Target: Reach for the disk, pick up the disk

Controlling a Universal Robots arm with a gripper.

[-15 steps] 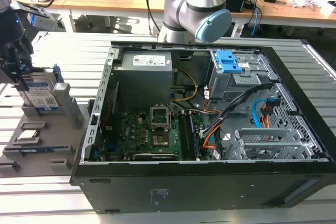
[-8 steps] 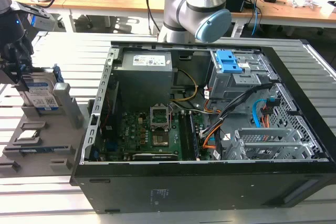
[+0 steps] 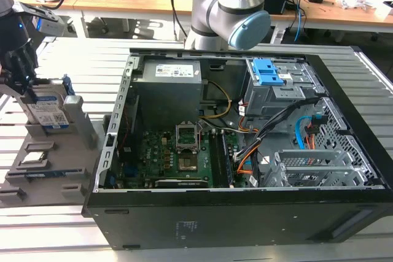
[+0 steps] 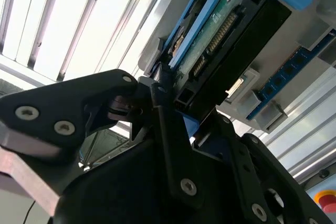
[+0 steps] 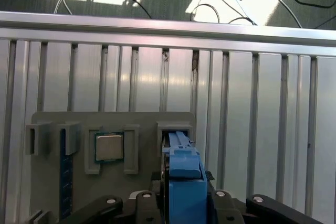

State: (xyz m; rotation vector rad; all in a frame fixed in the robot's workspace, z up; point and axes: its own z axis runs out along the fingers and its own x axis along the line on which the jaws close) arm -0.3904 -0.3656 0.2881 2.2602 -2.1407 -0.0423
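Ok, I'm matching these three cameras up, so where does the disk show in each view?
Exterior view: the disk stands upright in the grey holder, at the exterior view's left, beside the computer case.
First wrist view: the disk is edge-on, in the slot next to the square chip.
Second wrist view: the disk is close up, its green board showing.
Shared landmark: the grey holder.

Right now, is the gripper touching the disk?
Touching. In the first wrist view the gripper sits flush against both sides of the disk, with no gap showing on either side.
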